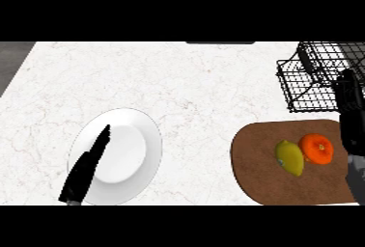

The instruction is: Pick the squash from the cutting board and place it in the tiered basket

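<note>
Yellow squash [289, 157] lies on brown cutting board [257, 161], touching orange fruit [317, 148] on its right. My right hand [351, 111] at view's right edge, over board's far corner, fingers stretched out toward black wire basket [317, 91], holding nothing. My left hand [85, 169] flat, fingers straight and together, over white plate [134, 147] on table [178, 82].
</note>
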Tool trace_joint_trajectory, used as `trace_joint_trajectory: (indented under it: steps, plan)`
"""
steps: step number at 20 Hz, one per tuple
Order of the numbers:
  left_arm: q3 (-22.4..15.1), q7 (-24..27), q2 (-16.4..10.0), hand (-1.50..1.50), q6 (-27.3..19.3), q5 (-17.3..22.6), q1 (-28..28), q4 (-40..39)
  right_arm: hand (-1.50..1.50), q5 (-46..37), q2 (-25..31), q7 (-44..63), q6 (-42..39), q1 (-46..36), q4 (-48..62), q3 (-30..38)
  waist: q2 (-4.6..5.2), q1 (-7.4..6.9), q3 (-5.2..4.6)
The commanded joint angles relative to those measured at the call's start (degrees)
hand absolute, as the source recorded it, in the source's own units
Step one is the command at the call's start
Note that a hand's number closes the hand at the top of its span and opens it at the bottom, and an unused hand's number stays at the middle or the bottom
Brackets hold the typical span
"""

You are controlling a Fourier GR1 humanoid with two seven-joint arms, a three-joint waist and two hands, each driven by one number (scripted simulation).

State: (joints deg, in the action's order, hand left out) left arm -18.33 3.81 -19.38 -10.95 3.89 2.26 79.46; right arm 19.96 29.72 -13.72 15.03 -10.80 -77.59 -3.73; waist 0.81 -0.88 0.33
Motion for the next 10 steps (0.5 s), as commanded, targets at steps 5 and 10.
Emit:
trace_joint_trajectory:
  steps: [5,10]
  plan:
    - [4.41,1.07,2.47,0.00,-4.84,0.35,-7.32,5.62,1.50,18.18,0.79,-0.95,-25.96,-5.33,-0.97,4.80,-1.24,-0.39,0.51]
    - [3.96,1.19,5.07,0.00,-5.68,0.90,-9.15,6.47,-1.50,28.01,-1.46,7.08,-36.25,-3.09,6.15,5.73,0.05,-0.91,0.70]
